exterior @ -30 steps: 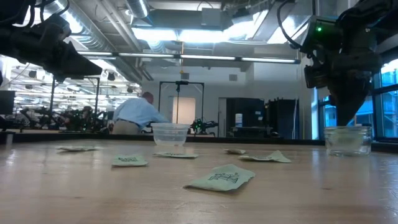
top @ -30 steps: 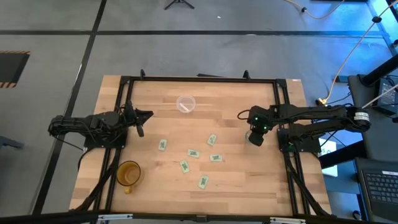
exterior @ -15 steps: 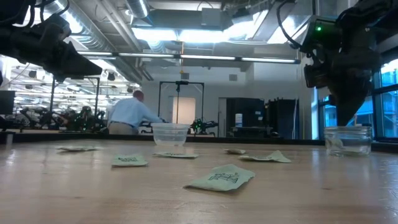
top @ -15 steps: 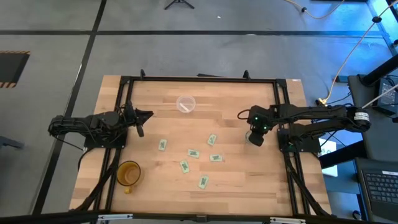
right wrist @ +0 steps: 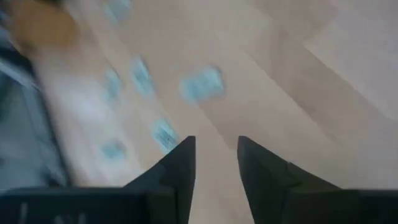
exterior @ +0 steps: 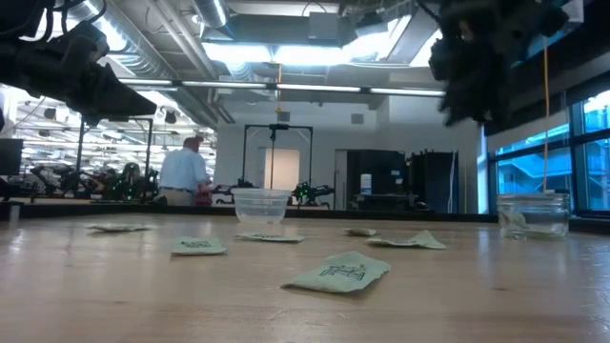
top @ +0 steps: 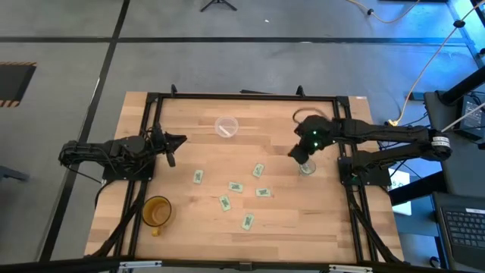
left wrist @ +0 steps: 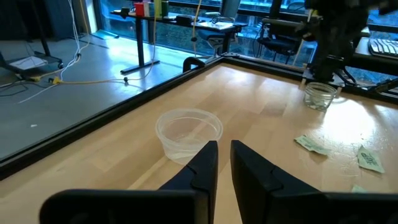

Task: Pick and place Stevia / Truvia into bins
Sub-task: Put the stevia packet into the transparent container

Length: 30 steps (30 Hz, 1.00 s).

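Observation:
Several white-and-green Stevia sachets [top: 236, 186] lie flat on the wooden table between the arms; in the low view the nearest sachet [exterior: 338, 272] is closest to the camera. The wide whitish cup [top: 226, 127] stands toward the far edge with a pale strip inside. The small glassy cup [top: 306, 168] stands at the right. My right gripper [top: 298, 154] hovers open and empty just beyond that cup, over blurred sachets [right wrist: 202, 84]. My left gripper [left wrist: 224, 149] waits at the table's left, its fingers nearly together, pointing at the wide cup [left wrist: 188, 132].
An amber mug [top: 157, 211] stands near the table's near-left corner. The black frame rail [top: 242, 96] runs along the table's far edge and sides. Bare wood lies between the wide cup and the sachets. A person [exterior: 181, 176] stands in the room beyond the table.
My right gripper has risen and swung from directly over the small glassy cup toward the table's far-left, leaving the cup uncovered. The cup and the sachets have stayed put. The person in the background has walked left.

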Tool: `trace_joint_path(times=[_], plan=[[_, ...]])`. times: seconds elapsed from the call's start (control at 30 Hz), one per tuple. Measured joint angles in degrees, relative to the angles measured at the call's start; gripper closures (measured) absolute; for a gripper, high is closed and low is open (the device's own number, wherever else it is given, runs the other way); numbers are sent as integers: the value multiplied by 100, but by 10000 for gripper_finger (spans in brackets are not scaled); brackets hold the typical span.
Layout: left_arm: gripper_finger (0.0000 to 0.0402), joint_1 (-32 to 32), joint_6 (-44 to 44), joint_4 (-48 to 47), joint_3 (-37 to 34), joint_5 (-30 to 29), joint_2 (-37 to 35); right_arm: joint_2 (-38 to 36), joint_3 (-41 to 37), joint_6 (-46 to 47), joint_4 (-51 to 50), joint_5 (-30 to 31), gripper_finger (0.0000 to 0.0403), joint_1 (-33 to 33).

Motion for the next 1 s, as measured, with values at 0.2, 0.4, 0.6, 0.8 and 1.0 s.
trace_joint_path(times=[0.2,0.4,0.6,0.8,1.0], plan=[[361,0,0,0,-1,0,0,23,177,167,757,162,280,121],[364,0,0,1,0,6,0,563,912,133,-20,1809,280,991],[362,-2,1,-1,-1,11,0,1697,1794,1231,-904,2019,280,1421],[364,0,0,-1,-1,17,0,3012,2330,1797,-1129,1566,280,1851],[362,-2,0,-1,-2,27,0,3804,2661,2073,-1086,1507,280,2244]])
